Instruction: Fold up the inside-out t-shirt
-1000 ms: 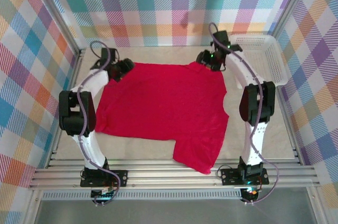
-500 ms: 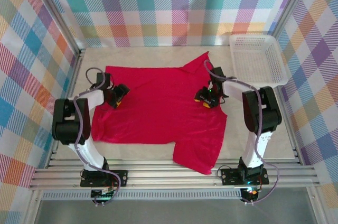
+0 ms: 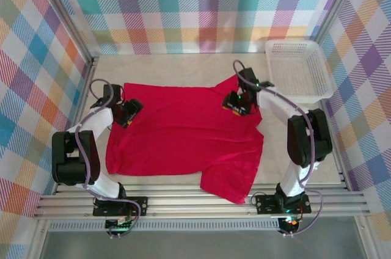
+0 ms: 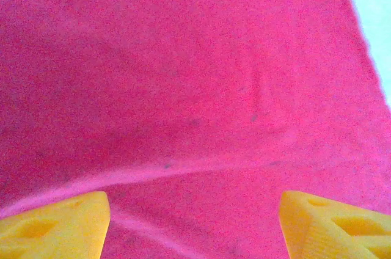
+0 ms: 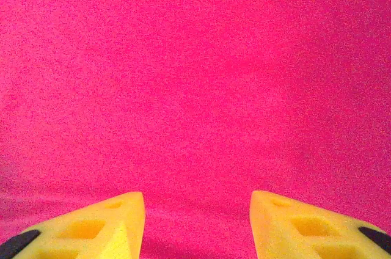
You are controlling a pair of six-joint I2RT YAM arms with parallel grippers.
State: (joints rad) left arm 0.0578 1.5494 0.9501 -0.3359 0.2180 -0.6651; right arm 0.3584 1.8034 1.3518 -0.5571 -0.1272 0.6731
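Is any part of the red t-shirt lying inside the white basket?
No, the t-shirt lies spread on the table, apart from the basket.

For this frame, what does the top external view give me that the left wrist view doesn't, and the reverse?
Top external: the whole red t-shirt spread on the table, the white basket at the far right, and both arms, with the left gripper at the shirt's left edge and the right gripper on its far right part.
Left wrist: a close look at the yellow fingertips set wide apart over the fabric, and a raised crease running across it.
Both: red fabric with pale table beside it.
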